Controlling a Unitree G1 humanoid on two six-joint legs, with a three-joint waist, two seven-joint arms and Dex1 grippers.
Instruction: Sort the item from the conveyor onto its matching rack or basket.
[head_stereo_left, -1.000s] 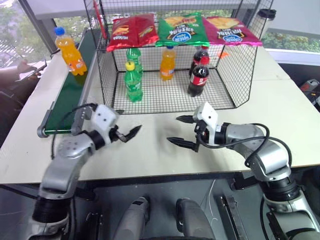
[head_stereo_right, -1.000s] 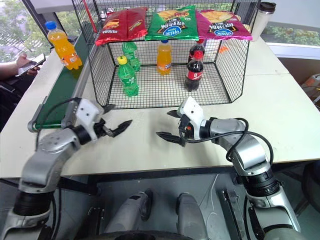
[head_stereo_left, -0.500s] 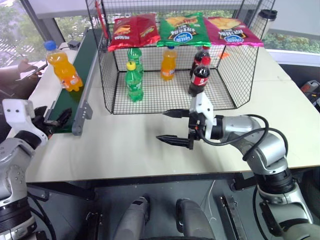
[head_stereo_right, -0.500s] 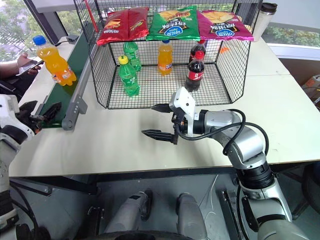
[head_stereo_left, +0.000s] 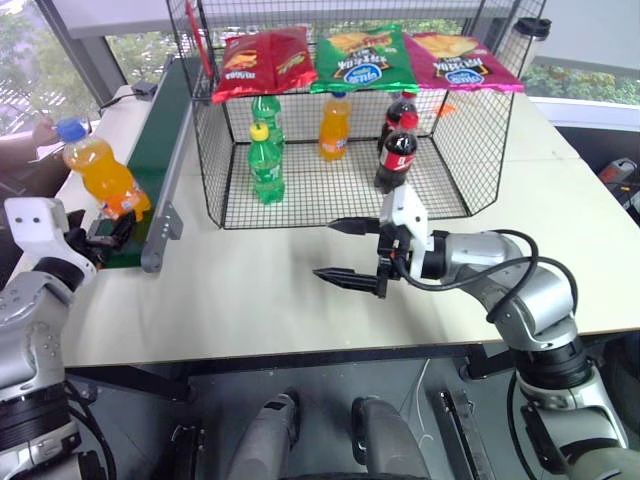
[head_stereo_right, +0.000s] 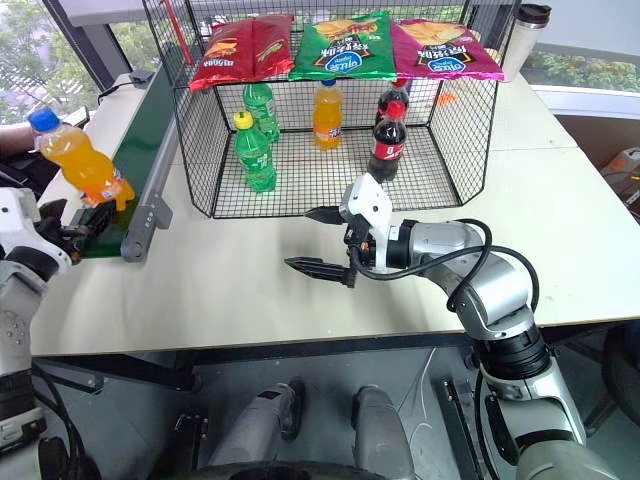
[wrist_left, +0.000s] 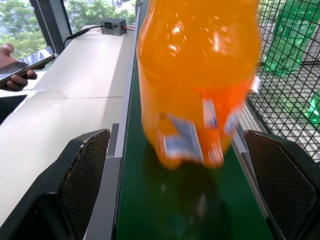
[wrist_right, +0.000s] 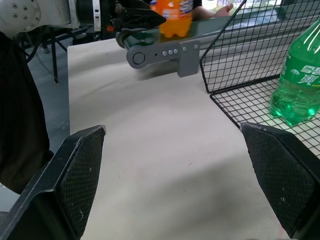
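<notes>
The item, an orange soda bottle (head_stereo_left: 103, 180) with a blue cap, stands tilted at the near end of the conveyor (head_stereo_left: 165, 120), a dark green belt with grey rails. My left gripper (head_stereo_left: 112, 230) is open at that belt end. In the left wrist view the bottle (wrist_left: 197, 85) looms between and just beyond the two black fingers (wrist_left: 75, 185), which do not touch it. My right gripper (head_stereo_left: 328, 249) hangs open and empty over the table, in front of the black wire cage (head_stereo_left: 470, 150).
The cage holds green bottles (head_stereo_left: 265, 165), an orange bottle (head_stereo_left: 335, 128) and cola bottles (head_stereo_left: 397, 150); three chip bags (head_stereo_left: 365, 55) lie on top. A person's hand with a phone (wrist_left: 20, 75) is left of the belt. A lidded cup (head_stereo_right: 528, 30) stands back right.
The orange bottle rode down the belt to its near end. My left gripper swung from mid-table left to the belt end. The right gripper rose slightly.
</notes>
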